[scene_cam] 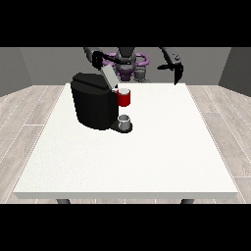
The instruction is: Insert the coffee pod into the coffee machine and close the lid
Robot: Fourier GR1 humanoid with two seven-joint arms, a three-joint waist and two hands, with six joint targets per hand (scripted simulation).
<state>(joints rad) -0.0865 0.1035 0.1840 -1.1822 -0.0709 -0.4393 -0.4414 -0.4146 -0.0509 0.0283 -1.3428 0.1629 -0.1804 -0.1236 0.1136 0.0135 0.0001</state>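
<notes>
The black coffee machine [92, 105] stands on the far left part of the white table [147, 157]. Its grey lid [109, 77] is tilted up and open above the red brewing head [124, 99]. A small pale spot on top of the red head may be the coffee pod [124, 91]; I cannot tell for sure. The hand at the view's left [97, 58] is at the raised upper end of the lid. The hand at the view's right [177, 70] hangs over the table's far edge with its fingers pointing down, holding nothing.
A small grey cup [125, 121] sits on the machine's drip tray under the red head. The robot's torso [128, 63] is behind the table's far edge. Wooden floor surrounds the table.
</notes>
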